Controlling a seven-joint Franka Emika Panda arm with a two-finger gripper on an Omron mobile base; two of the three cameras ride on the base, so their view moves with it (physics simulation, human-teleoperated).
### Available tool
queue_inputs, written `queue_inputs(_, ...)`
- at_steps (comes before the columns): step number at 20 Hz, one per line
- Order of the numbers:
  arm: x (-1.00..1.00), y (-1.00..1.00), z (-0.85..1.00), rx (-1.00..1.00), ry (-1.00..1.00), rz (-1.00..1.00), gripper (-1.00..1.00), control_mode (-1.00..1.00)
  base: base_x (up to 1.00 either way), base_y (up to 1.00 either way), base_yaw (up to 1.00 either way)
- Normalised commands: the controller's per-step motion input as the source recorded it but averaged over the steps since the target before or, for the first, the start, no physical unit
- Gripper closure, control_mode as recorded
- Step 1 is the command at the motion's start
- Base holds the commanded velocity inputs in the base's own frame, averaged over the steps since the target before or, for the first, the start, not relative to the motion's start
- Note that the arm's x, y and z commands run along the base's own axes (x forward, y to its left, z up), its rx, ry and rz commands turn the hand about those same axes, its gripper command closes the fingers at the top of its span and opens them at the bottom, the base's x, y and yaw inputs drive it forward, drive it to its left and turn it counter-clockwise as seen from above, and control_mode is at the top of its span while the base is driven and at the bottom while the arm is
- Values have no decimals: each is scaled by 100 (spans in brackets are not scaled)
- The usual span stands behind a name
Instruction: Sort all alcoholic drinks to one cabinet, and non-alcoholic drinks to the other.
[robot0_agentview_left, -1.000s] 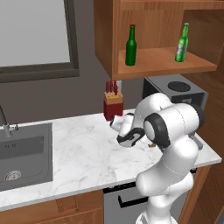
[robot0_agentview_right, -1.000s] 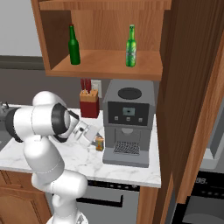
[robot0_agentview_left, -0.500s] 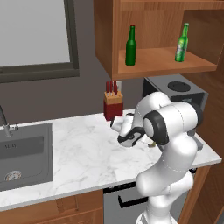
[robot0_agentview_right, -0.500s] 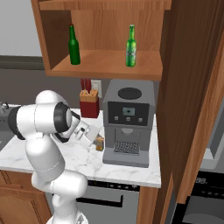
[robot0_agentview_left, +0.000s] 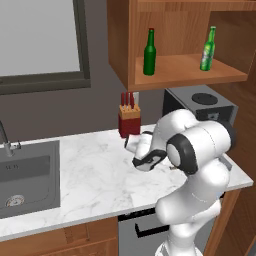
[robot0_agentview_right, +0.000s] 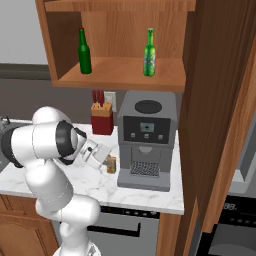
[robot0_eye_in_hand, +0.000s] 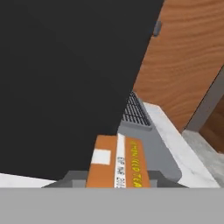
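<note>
The white arm is folded low over the marble worktop (robot0_agentview_left: 90, 170), its elbow raised and its forearm bent forward and down toward the base of the coffee machine (robot0_agentview_right: 147, 140). The gripper (robot0_agentview_right: 98, 154) sits just above the worktop, at the left of the machine, pointing toward it. In the hand view the gripper (robot0_eye_in_hand: 114, 175) is close to a small orange carton (robot0_eye_in_hand: 114, 164) with a white stripe and yellow lettering; the carton is just beyond the grey finger edge at the bottom of the view and lies against the grey drip tray (robot0_eye_in_hand: 144, 131) of the machine. From the right base view the same carton (robot0_agentview_right: 111, 164) stands on the worktop just beside the machine's left front corner.

Both green beer bottles stand upright on the shelf of the wide wall cabinet (robot0_agentview_left: 190, 72), well apart from each other. The darker bottle (robot0_agentview_left: 149, 54) is at the left, the brighter bottle with the pale label (robot0_agentview_left: 208, 50) at the right. In the right base view the darker bottle (robot0_agentview_right: 85, 52) and the brighter bottle (robot0_agentview_right: 149, 54) show in the same order.

A red knife block (robot0_agentview_left: 129, 120) stands at the far edge of the worktop, behind the arm. The sink (robot0_agentview_left: 27, 172) lies at the left end
</note>
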Motion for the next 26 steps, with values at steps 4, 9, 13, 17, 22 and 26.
queue_inputs(4, -66, 29, 34, -1, -1, 7, 100, -100, 0, 0, 0)
queue_inputs(9, -53, 40, 65, 0, 0, 8, 100, -100, 0, 0, 0)
queue_inputs(13, -42, 41, 84, 0, 0, 8, 100, -100, 0, 0, 0)
queue_inputs(17, -38, 31, 79, 0, 0, 9, 100, -100, 0, 0, 0)
queue_inputs(22, -39, 19, 72, 0, 2, 11, 100, -100, 0, 0, 0)
queue_inputs(26, -33, 2, 76, 0, 4, 13, 100, -100, 0, 0, 0)
